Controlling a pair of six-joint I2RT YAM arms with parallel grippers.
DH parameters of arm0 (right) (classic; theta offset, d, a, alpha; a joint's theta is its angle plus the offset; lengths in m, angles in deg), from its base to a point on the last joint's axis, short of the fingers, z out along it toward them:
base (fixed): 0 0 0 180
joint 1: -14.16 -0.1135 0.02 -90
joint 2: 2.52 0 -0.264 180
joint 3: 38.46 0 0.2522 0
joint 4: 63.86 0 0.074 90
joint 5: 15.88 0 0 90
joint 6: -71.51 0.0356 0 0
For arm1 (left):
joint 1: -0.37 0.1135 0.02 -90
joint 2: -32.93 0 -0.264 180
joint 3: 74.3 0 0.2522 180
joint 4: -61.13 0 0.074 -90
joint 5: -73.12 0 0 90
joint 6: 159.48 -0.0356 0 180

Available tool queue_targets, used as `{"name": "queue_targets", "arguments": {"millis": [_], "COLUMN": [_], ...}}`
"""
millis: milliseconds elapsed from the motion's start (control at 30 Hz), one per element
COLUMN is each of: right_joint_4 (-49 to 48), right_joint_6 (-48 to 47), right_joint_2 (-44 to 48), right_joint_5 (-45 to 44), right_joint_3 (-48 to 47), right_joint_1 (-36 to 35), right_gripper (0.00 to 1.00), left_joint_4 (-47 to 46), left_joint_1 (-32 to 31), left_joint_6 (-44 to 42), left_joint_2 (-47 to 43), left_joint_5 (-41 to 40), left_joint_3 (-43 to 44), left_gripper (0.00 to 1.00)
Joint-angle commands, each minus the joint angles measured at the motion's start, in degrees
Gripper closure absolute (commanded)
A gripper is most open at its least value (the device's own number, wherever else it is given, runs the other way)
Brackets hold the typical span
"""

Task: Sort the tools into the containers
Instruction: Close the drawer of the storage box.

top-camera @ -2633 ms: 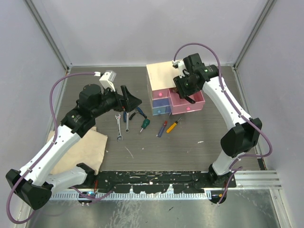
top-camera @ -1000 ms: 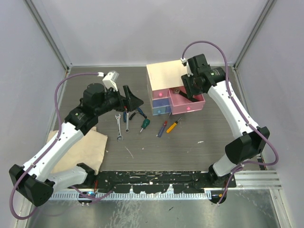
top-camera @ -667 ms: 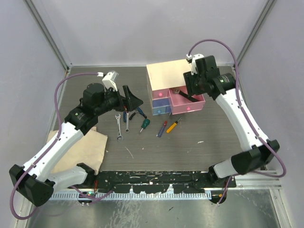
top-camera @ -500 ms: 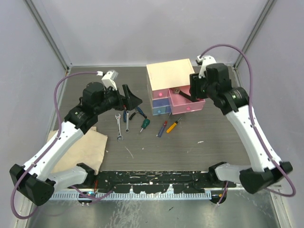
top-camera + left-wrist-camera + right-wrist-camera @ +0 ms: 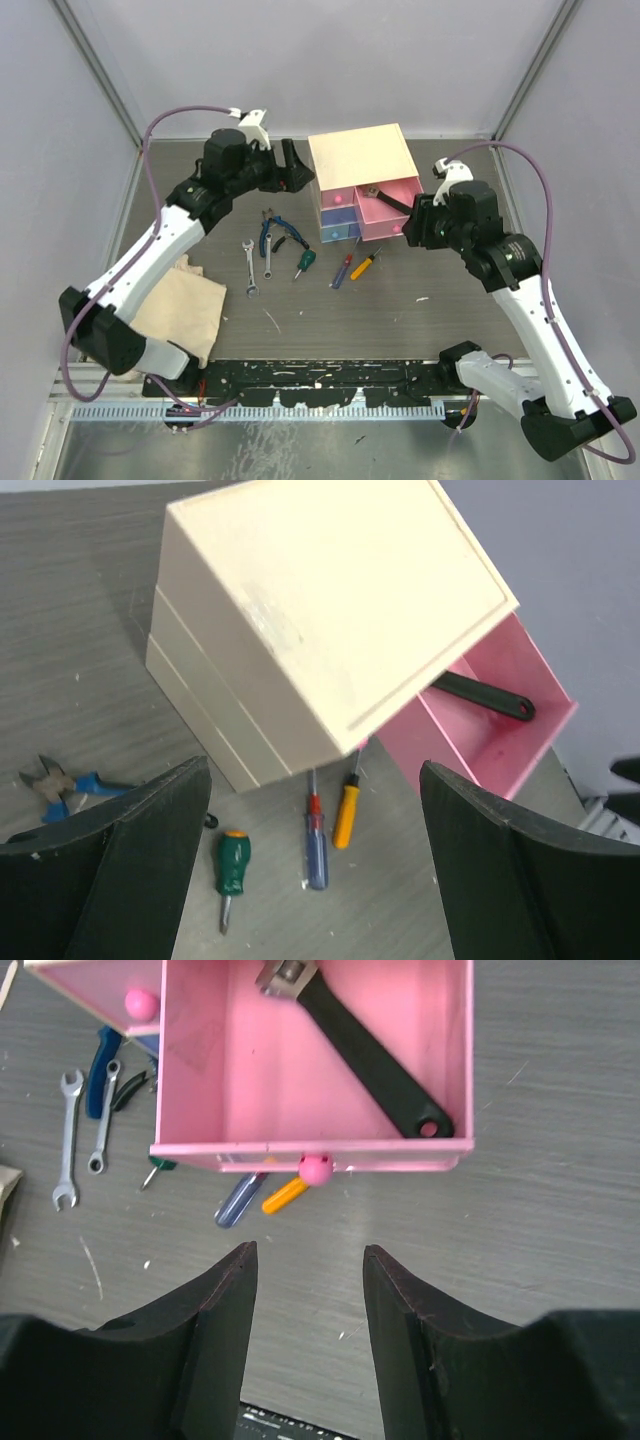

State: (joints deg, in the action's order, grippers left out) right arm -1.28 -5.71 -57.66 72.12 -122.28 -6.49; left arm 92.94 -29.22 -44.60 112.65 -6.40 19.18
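Observation:
The cream chest (image 5: 358, 158) stands at the back centre. Its right pink drawer (image 5: 415, 200) is pulled out and holds a black-handled adjustable wrench (image 5: 386, 201), also seen in the right wrist view (image 5: 360, 1050). On the table in front lie blue-handled pliers (image 5: 274, 232), two silver wrenches (image 5: 250, 270), a green screwdriver (image 5: 303, 263), a red-and-blue screwdriver (image 5: 342, 270) and an orange one (image 5: 365, 264). My left gripper (image 5: 298, 172) is open and empty beside the chest's left side. My right gripper (image 5: 412, 228) is open and empty just in front of the pink drawer's knob (image 5: 316, 1168).
A beige cloth (image 5: 185, 310) lies at the near left. The chest's left column has closed pink (image 5: 338, 198), purple and blue drawers. A thin pale scratch marks the table in front of the tools. Grey walls enclose the table.
My right gripper has drawn back out of the pink drawer toward the near side; the adjustable wrench stays inside. My left arm has swung toward the back, to the chest's left side.

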Motion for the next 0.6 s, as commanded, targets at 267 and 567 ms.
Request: {"name": "queue_targets", "arguments": {"millis": [267, 567], "right_joint_4": [-8.37, -10.23], "right_joint_6": [2.09, 1.72], "right_joint_2": [2.51, 1.82], "right_joint_5": [7.96, 6.06], "right_joint_3": [8.20, 9.59], "right_joint_1": [0.12, 0.09], "right_gripper": [0.48, 0.48], "left_joint_4": [-2.61, 0.37], "left_joint_1": [1.02, 1.66], "left_joint_6": [-8.31, -12.38], "left_joint_2": [21.64, 35.00], "left_joint_5": [-2.28, -4.06], "left_joint_3": [21.40, 36.44], "left_gripper": [0.09, 0.08]}}
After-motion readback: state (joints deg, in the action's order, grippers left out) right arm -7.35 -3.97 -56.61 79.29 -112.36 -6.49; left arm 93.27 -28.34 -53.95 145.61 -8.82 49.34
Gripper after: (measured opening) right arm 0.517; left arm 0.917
